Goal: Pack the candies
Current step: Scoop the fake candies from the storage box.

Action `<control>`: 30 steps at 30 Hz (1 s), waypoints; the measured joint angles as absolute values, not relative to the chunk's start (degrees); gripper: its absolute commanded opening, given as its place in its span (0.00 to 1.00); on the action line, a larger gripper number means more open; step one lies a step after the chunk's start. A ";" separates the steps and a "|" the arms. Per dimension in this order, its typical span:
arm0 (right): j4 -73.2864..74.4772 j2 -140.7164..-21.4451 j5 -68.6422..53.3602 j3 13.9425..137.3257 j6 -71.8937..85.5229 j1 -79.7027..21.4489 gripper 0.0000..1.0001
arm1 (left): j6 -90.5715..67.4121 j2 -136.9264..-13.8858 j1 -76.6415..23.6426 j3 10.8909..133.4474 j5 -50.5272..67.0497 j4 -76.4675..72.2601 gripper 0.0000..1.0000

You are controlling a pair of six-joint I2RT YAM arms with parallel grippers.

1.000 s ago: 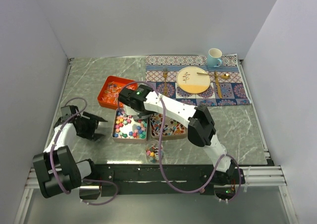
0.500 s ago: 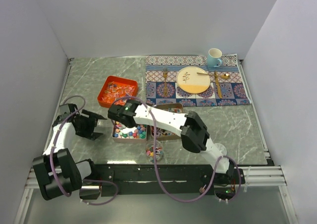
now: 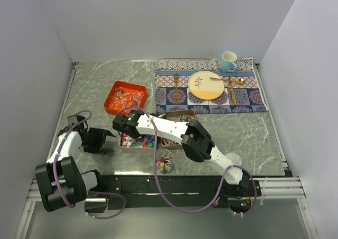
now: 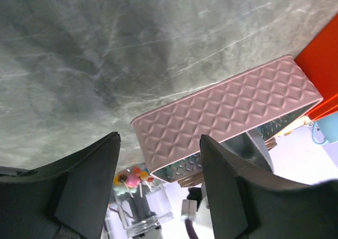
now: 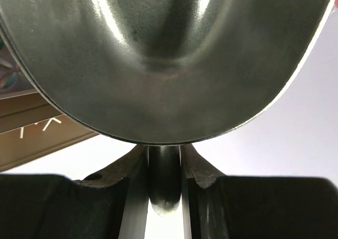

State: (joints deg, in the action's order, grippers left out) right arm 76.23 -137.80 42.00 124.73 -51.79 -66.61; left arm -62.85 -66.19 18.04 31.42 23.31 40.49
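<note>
Worth watching first: the right arm (image 3: pixel 174 129), stretched low over the second box (image 3: pixel 182 113) and ending above the pink box (image 4: pixel 227 117); on a careless pull-back, could drag or tip either across the table (image 3: pixel 95 85); could also shove the pink box sideways during a dig, with the left gripper (image 4: pixel 158 144) spread wide just beside its quilted wall and apparently not touching it, so bracing nothing; next, the small jar (image 3: pixel 165 163) near the front edge, close under that elbow and easy to knock over; last, the candies (image 3: pixel 138 141), loose in both boxes with a few in the jar, apt to roll off the metal scoop (image 5: pixel 158 64) on a tilted carry; right gripper (image 5: pixel 165 167) pinched onto the scoop's thin handle, a narrow hold, prone to twisting. From above only: whole layout, arm crossing, orange tray (image 3: pixel 125 97) behind, yet no sight of the scoop beneath the wrist; from the left wrist only: gap between fingers and box wall; from the right wrist only: pinch on the handle, shiny inside of the scoop; no candy in view there.
</note>
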 measured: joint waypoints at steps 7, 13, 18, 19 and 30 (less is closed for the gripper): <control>72.36 -134.58 41.58 116.03 -56.45 -66.63 0.00 | -65.76 -68.95 18.00 31.16 25.41 38.79 0.67; 70.85 -131.63 40.58 112.29 -58.50 -67.35 0.00 | -68.20 -71.02 17.08 31.07 27.62 35.99 0.68; 74.19 -134.76 35.90 121.10 -57.95 -68.51 0.00 | -68.66 -71.99 15.79 31.07 28.23 35.20 0.67; 74.15 -135.63 35.09 122.96 -57.87 -68.58 0.00 | -68.69 -71.99 15.70 31.05 28.25 35.07 0.67; 74.56 -136.51 24.69 123.04 -56.31 -67.40 0.00 | -69.69 -73.52 15.70 30.44 28.12 33.19 0.67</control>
